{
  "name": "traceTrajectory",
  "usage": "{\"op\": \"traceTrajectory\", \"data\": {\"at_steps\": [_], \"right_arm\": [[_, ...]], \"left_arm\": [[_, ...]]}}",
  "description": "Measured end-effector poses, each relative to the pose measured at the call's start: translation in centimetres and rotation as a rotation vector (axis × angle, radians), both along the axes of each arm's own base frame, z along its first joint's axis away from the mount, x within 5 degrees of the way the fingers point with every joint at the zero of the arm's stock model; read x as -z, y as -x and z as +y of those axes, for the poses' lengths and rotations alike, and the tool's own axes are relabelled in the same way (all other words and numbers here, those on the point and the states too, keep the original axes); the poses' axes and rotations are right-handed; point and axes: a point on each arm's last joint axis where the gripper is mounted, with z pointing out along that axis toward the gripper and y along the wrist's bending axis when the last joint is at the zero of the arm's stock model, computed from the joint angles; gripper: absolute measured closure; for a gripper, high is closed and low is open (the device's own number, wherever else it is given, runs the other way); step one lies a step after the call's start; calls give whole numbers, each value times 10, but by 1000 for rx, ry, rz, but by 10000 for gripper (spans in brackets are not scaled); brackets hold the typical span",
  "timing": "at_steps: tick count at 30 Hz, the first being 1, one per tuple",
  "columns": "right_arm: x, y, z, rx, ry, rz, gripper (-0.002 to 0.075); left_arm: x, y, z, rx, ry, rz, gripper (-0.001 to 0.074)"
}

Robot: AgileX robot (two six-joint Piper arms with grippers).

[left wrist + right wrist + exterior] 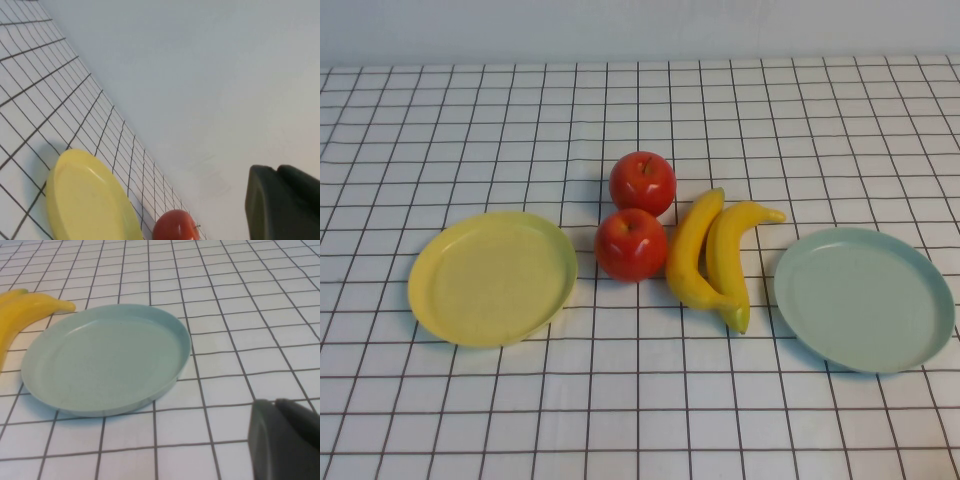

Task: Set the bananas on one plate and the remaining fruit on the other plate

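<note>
Yellow bananas (715, 260) and red apples (637, 215) are grouped on the checked cloth (640, 400), between the yellow plate (492, 277) and green-blue plate (865, 298); nothing is held in either. Left gripper (282, 202) and right gripper (285, 440) are seen only at the edges of their wrist views; both are closed.

Tabletop (640, 420) under white cloth with a dark grid pattern; plain pale wall (640, 30) behind. Even, soft light.
</note>
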Motion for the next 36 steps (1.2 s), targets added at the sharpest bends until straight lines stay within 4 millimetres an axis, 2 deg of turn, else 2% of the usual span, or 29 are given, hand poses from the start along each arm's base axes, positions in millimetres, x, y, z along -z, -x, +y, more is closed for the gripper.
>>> {"op": "traceTrajectory", "data": {"at_steps": [2,5,9,11,13,14,17,21,24,27,31,32,34,36], "right_arm": [[0,0,0,0,0,0,743],[0,0,0,0,0,0,743],[0,0,0,0,0,0,743],[0,0,0,0,0,0,743],[0,0,0,0,0,0,743],[0,0,0,0,0,0,743],[0,0,0,0,0,0,743],[0,0,0,0,0,0,743],[0,0,0,0,0,0,743],[0,0,0,0,0,0,743],[0,0,0,0,0,0,743],[0,0,0,0,0,0,743],[0,0,0,0,0,0,743],[0,0,0,0,0,0,743]], "left_arm": [[-2,0,0,6,9,-2,739],[-22,3,-5,52,-114,-14,738],[-70,-5,-11,90,-422,-13,738],[-100,-12,-13,94,-583,-33,738],[-124,-28,-15,111,-720,-23,739],[-134,-33,-16,116,-767,-30,738],[-155,-62,-22,188,-903,9,738],[-153,-104,-38,358,-1065,70,728],[-141,-132,-58,497,-1182,83,663],[-125,-153,-83,641,-1298,70,491],[-98,-177,-113,758,-1375,82,171],[-91,-182,-119,772,-1382,91,126],[-82,-191,-128,797,-1403,101,80],[-74,-200,-137,823,-1428,106,68]]}}
